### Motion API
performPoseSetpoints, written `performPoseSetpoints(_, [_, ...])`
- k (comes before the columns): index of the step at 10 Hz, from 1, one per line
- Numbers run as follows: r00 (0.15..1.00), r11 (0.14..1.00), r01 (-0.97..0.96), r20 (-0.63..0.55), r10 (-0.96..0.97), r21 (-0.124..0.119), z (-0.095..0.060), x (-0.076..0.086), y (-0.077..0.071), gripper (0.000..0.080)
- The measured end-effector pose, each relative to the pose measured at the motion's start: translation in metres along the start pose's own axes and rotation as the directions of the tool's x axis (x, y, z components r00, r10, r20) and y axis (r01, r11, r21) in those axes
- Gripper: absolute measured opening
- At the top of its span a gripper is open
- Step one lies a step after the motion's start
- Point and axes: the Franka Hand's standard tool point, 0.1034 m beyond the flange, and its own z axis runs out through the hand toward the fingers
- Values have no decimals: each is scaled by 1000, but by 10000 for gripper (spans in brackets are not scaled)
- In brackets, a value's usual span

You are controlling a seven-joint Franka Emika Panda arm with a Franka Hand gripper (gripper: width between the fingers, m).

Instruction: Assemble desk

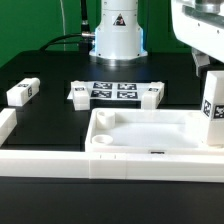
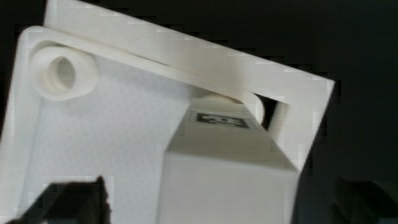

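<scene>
At the exterior view's far left a loose leg [image 1: 22,92] lies on the black table [image 1: 50,75], well apart from everything else. Nearer, the long white border rail [image 1: 45,160] runs along the near edge. In the middle, farther back, the marker board [image 1: 112,91] lies flat, with what look like two more loose legs, one [image 1: 78,93] at its left end and one [image 1: 150,97] at its right end.

Right of centre and near sits the tabletop [image 1: 150,132], hollow side up, its left corner sockets [image 1: 103,143] empty. At its right edge one leg [image 1: 212,110] stands upright, tag facing out. The pincer [image 1: 210,68] hangs just above this leg. In the wrist view its dark fingertips [image 2: 71,203] stand wide of the leg, so the jaws are open and grip nothing.

By my judgement the job is early: one leg of four is set at a corner, though I cannot tell whether it is fully seated. Three legs remain to be fetched and fitted.
</scene>
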Motion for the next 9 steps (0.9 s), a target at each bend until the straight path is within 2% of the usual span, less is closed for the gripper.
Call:
performPoseSetpoints(4, [956, 956, 294, 0, -294, 1, 1, 0, 0, 649])
performPoseSetpoints(5, [922, 922, 387, -6, -387, -8, 1, 1, 1, 649])
performPoseSetpoints(7, [815, 815, 577, -28, -578, -51, 3, -2, 2, 649])
performPoseSetpoints(8, [761, 761, 645, -35, -648, -64, 4, -5, 1, 649])
performPoseSetpoints(9, [694, 694, 716, -28, -719, -68, 5, -5, 2, 649])
